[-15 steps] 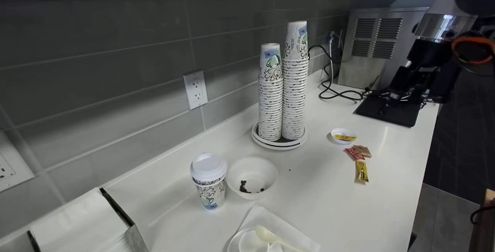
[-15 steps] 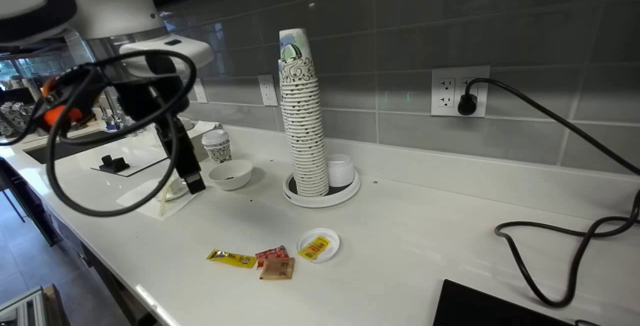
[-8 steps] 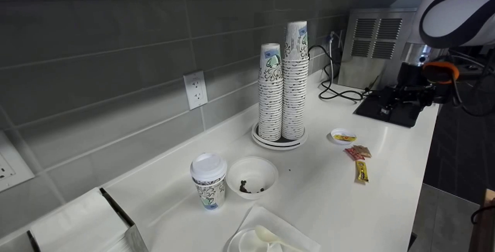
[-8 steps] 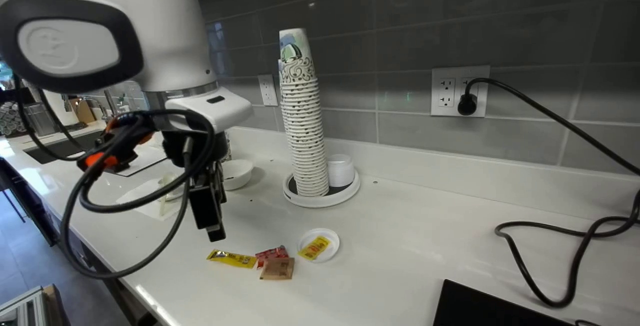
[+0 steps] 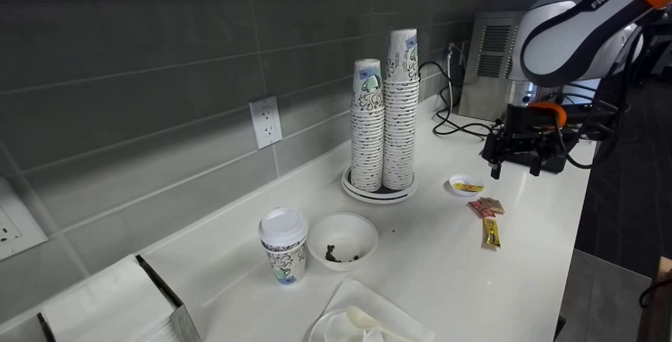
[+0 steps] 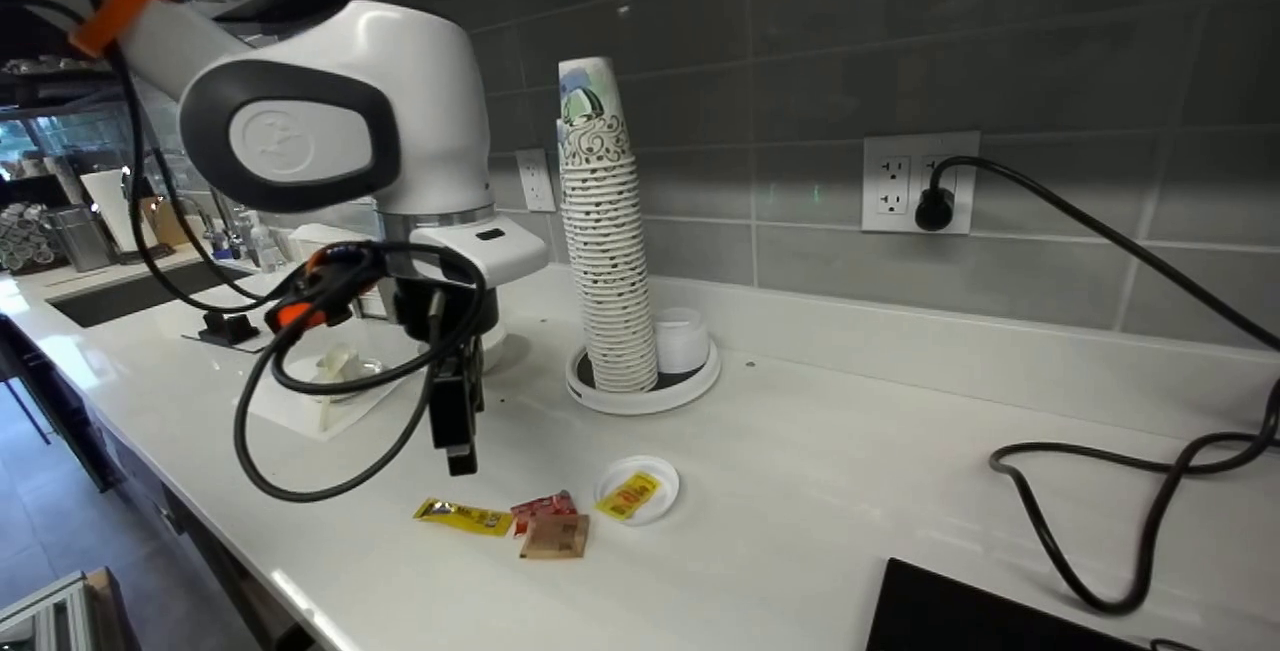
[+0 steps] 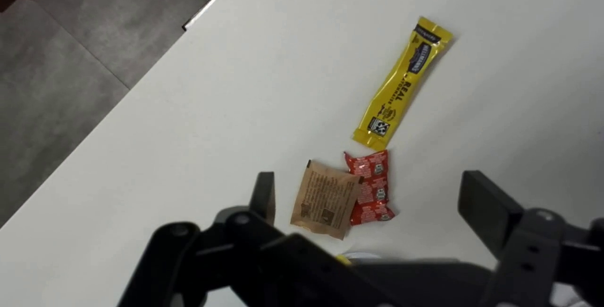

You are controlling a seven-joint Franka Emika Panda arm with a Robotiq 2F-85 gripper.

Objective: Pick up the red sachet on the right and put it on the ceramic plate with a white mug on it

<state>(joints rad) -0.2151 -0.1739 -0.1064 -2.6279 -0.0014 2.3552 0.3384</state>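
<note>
A white counter was shared by the objects, with two tall stacks of paper cups set on a round tray. Above the counter the end effector was held with its jaws spread wide apart and nothing gripped. Just beside a white bowl, a lidded cup with blue and green markings was noted and taken as perhaps the task's mug; no plate was seen beneath it, so the goal could not be settled. Near a yellow packet and partly beneath a brown packet, the red sachet was found lying on the counter; in the wrist view it was framed between the jaws. The task was judged to be at the lining-up stage: the sachet had not yet been grasped, and lifting, carrying and placing were left.
</note>
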